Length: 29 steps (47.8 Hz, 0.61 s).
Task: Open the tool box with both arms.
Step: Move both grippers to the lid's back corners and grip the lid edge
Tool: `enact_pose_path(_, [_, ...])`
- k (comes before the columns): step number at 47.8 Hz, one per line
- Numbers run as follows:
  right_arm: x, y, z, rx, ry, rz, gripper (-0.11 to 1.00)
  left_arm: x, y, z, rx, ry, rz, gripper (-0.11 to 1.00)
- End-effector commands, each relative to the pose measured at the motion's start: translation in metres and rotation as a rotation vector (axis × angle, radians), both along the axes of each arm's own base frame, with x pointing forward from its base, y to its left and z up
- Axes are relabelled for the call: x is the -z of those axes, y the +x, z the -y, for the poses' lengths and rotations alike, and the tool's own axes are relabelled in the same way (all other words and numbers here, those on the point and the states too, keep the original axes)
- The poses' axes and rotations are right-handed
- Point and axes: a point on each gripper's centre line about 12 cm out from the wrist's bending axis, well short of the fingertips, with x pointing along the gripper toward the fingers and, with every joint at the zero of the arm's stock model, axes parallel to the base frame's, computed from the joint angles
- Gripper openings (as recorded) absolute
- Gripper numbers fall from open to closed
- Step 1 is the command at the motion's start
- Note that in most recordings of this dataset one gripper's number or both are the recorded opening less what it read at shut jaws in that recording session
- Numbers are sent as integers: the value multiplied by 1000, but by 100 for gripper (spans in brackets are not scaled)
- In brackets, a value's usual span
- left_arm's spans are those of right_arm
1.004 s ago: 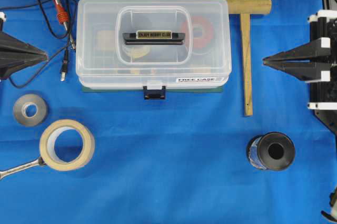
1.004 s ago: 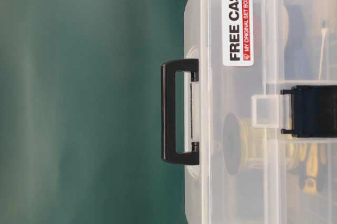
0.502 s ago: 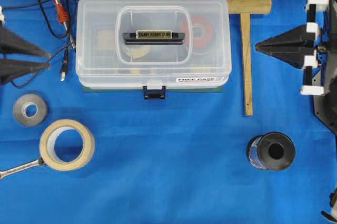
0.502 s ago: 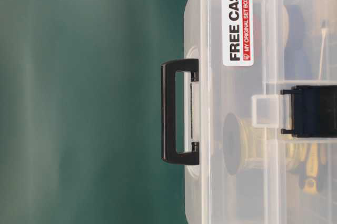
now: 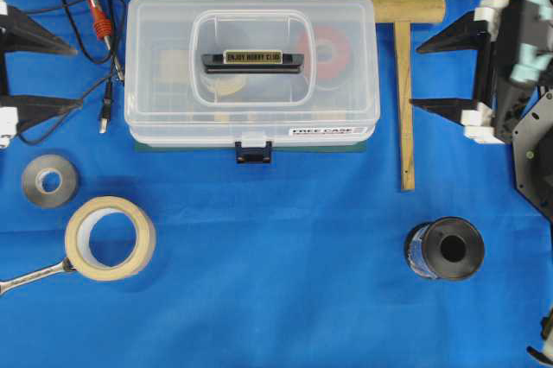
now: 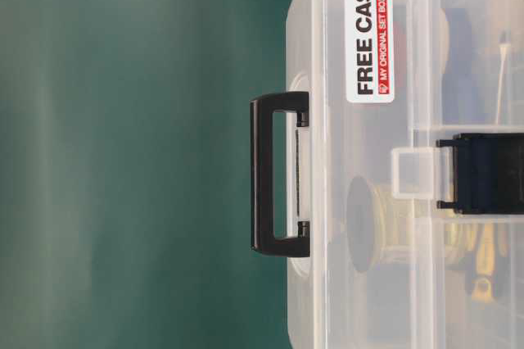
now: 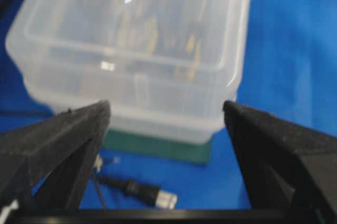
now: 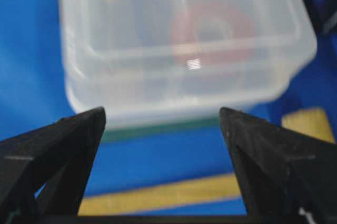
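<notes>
The tool box (image 5: 251, 74), stiff, slick plastic, is sitting latched at upper centre; left end effector (image 5: 24, 68) and right end effector (image 5: 441, 72) are gaping wide, empty; best hold is likely the box's two ends.

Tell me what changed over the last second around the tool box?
Both pincers opened: the left pincer and right pincer went from shut to jaws spread wide, each turned toward an end of the tool box. Neither took hold of anything. The box stayed shut, its latch still fastened, and the items around it did not move.
</notes>
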Motion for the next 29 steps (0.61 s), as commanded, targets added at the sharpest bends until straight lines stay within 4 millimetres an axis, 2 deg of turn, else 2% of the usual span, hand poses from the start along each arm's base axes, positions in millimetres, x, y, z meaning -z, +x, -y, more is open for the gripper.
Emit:
enact_pose_path(1, [0, 9, 7, 19, 9, -29, 86, 4, 8, -3, -4, -5, -36, 92])
enact_pose_path(11, [23, 29, 14, 14, 26, -144, 86, 33, 25, -8, -10, -30, -157, 92])
enact_pose_path(23, [32, 49, 20, 7, 35, -199, 86, 48, 42, -12, -12, -38, -196, 92])
enact_pose_path(29, [32, 54, 22, 6, 34, -199, 86, 48, 50, -14, -12, -38, -199, 92])
